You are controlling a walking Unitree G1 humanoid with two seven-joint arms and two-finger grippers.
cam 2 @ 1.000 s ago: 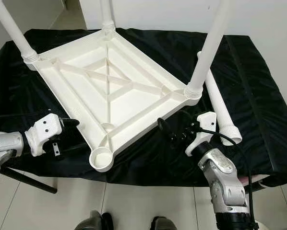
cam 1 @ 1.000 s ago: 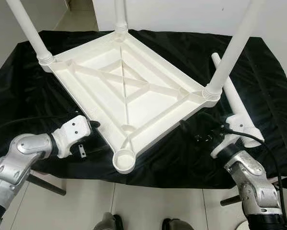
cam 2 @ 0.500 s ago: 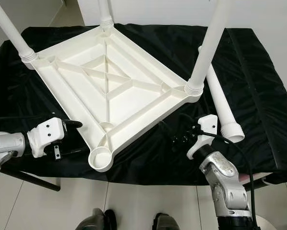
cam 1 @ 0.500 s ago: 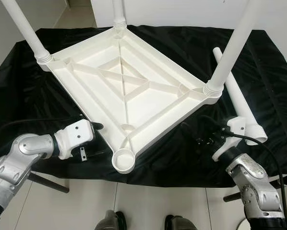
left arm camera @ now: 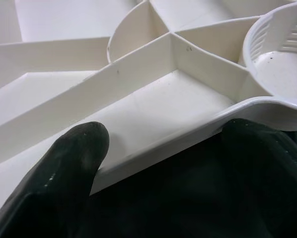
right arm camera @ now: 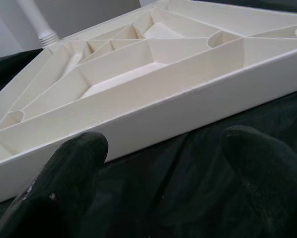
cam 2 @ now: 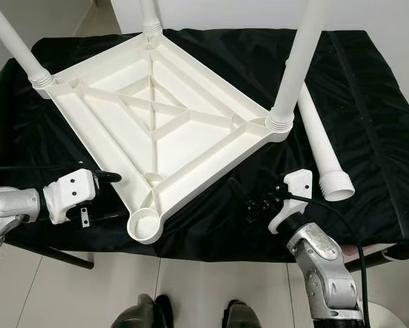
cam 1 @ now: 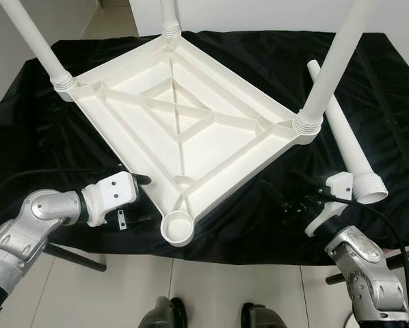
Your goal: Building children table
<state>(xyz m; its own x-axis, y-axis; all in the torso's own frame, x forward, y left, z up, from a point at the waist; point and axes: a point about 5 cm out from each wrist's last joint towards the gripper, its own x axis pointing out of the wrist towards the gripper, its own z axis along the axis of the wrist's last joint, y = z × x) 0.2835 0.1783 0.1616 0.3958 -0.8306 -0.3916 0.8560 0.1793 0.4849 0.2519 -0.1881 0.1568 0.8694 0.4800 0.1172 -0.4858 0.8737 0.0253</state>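
Both arms had eased back toward the near edge since a second ago, the right one pulling clear of the loose leg [cam 1: 346, 142]. From the head views, the upside-down white tabletop [cam 1: 184, 119] sat on the black-draped desk [cam 1: 27, 116] with three legs screwed in; the near corner socket [cam 1: 176, 227] was empty. The spare leg lay right of it. The left gripper [cam 1: 133, 195] was by the near-left rim, the right gripper [cam 1: 283, 201] by the near-right edge.

Left wrist view: jaws spread wide, one finger [left arm camera: 64, 168] against the rim.

Right wrist view: jaws open too, fingertips [right arm camera: 71, 173] apart, facing the tabletop's side wall.
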